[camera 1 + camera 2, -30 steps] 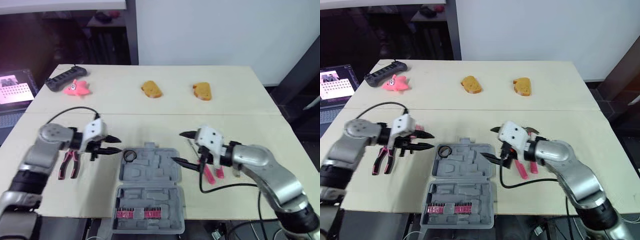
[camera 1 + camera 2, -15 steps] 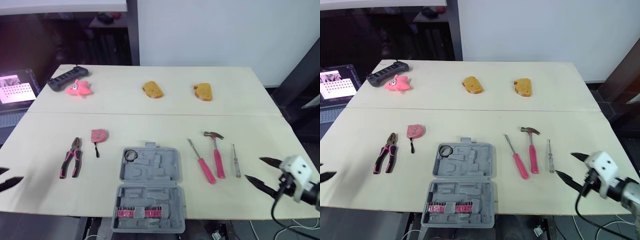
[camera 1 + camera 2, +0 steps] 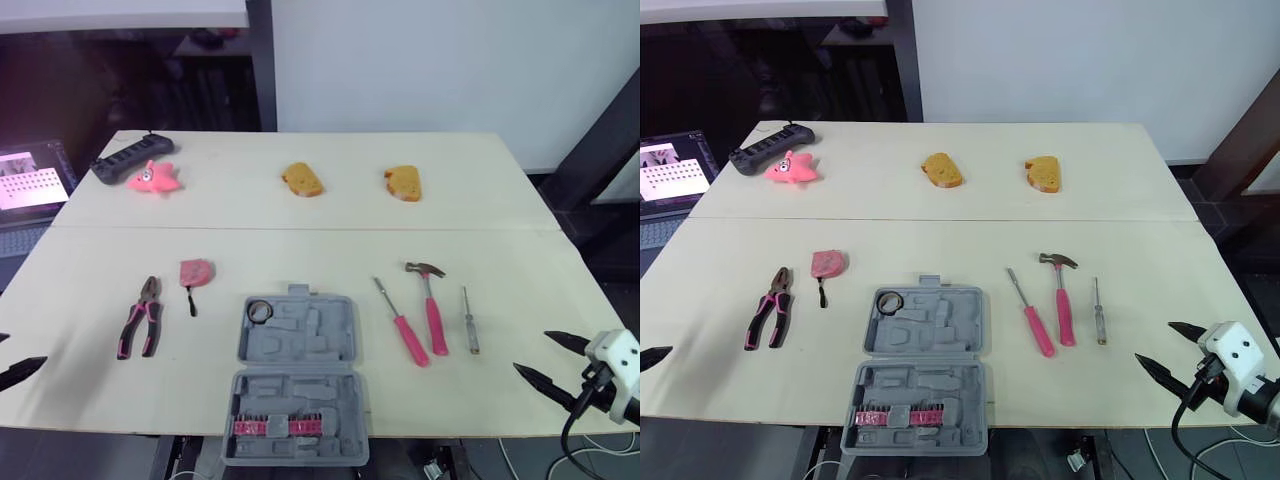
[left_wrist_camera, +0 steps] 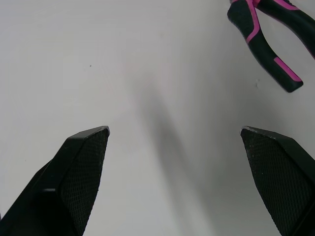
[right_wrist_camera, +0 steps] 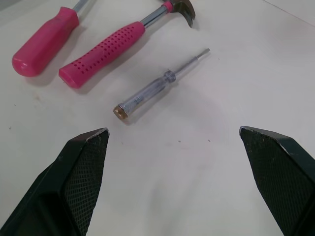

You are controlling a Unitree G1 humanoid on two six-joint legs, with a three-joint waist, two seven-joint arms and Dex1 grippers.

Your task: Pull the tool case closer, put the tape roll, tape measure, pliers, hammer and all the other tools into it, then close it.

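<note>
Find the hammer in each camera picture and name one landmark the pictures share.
Left eye view: hammer lies right of the open tool case, head away from the robot.
Right eye view: hammer between the pink screwdriver and the clear-handled screwdriver.
Right wrist view: hammer beyond the open right gripper, past the clear-handled screwdriver.
Left wrist view: faces the pliers instead.
Shared landmark: the clear-handled screwdriver.

Two screwdrivers (image 3: 1037,332), two bread pieces (image 3: 942,169), one hammer (image 3: 1063,310), one pliers (image 3: 768,318), one case (image 3: 945,330).
</note>
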